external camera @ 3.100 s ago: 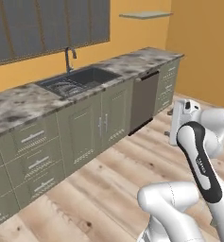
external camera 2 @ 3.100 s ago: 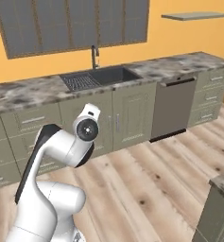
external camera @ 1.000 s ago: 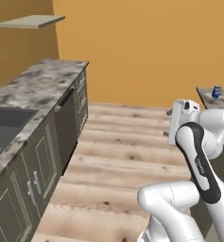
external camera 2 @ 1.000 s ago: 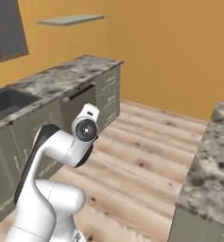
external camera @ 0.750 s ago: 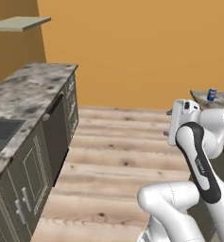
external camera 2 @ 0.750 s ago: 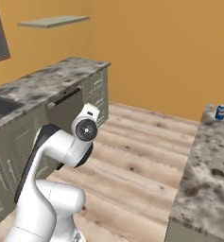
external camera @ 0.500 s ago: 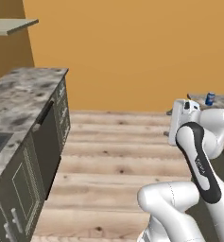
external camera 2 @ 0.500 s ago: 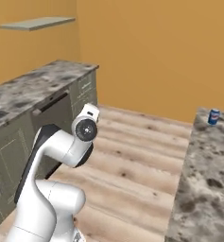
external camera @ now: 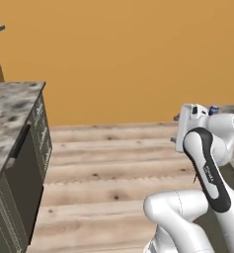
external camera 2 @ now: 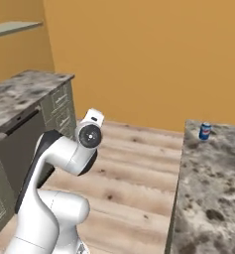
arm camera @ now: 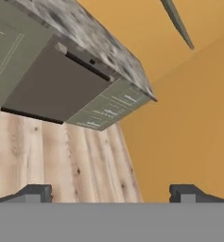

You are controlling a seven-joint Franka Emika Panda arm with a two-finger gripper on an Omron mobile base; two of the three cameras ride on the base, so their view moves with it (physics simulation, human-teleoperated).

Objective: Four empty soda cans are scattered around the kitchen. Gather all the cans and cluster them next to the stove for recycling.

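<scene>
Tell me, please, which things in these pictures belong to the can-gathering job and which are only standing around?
Belongs to the job:
- blue soda can, upright near the far end of the right counter
- pincer, open, holding nothing

Only standing around:
- left counter
- dishwasher under it
- wall shelf
- wooden floor

In the left base view the arm (external camera: 207, 163) hides most of the blue soda can (external camera: 214, 109); its label is unreadable.
</scene>
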